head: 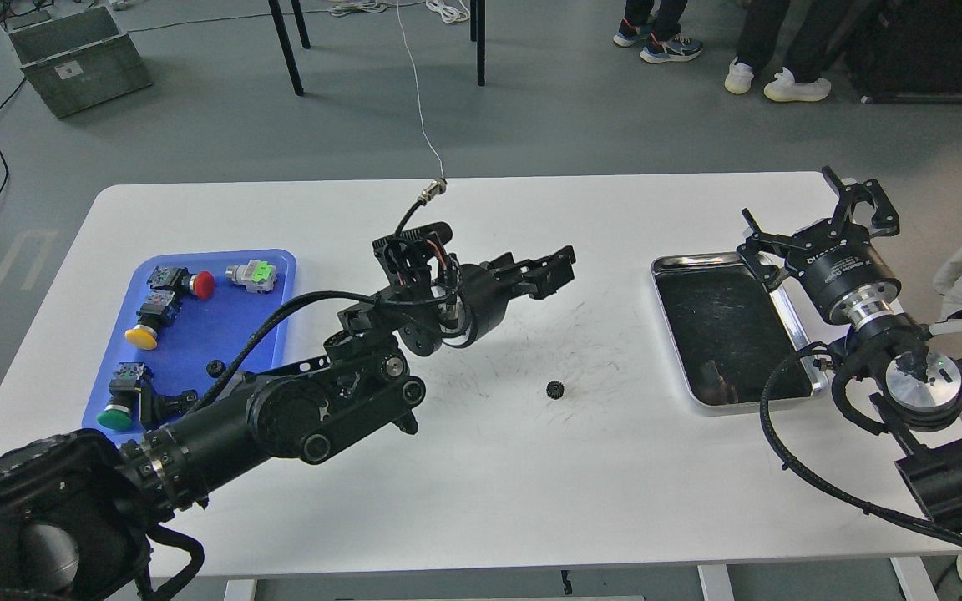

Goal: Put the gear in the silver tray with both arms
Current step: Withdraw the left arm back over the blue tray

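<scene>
A small black gear lies on the white table, between my two arms and left of the silver tray. My left gripper is raised above the table, up and behind the gear, with its jaws apart and nothing in them. My right gripper is open and empty, over the tray's far right corner. The silver tray has nothing in it except dark reflections.
A blue plastic tray at the left holds several push-button switches and another small black gear. My left forearm crosses the table's front left. A grey crate, table legs and people's feet are on the floor behind the table.
</scene>
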Tool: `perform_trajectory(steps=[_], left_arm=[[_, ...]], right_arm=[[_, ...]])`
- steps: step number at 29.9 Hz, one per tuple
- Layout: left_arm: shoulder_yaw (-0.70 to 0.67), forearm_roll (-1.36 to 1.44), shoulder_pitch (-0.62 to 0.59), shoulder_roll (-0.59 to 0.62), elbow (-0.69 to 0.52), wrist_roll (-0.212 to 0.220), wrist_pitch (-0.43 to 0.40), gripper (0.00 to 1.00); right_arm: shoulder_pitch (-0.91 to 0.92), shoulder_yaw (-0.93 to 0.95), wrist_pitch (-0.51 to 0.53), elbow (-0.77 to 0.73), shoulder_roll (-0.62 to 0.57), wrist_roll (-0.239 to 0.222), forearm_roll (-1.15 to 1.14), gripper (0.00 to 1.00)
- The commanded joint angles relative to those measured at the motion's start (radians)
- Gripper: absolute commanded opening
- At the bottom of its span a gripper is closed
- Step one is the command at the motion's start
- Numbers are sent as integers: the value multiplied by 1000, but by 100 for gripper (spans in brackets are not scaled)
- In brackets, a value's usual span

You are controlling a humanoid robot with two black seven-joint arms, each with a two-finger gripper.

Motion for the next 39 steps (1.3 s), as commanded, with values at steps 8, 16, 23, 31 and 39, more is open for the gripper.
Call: perform_trajectory(steps=[8, 16, 23, 31, 39], left_arm=[[-201, -309, -4, 40, -40, -20, 159, 97], [-245, -700, 2, 251, -39, -151, 239, 97], [-337, -918, 36, 290, 67, -234, 168, 98], [-337, -1277, 88, 403, 201, -310, -160, 98], [-346, -1346, 160, 432, 227, -379, -321, 98]], right_arm=[[57, -76, 2, 44, -14, -9, -44, 99], [170, -217, -3, 114, -83, -12, -217, 99], [334, -430, 2, 77, -147, -55, -432, 99], [707, -908, 2, 36, -156, -63, -474, 99], [977, -1316, 3, 109, -92, -72, -485, 99]])
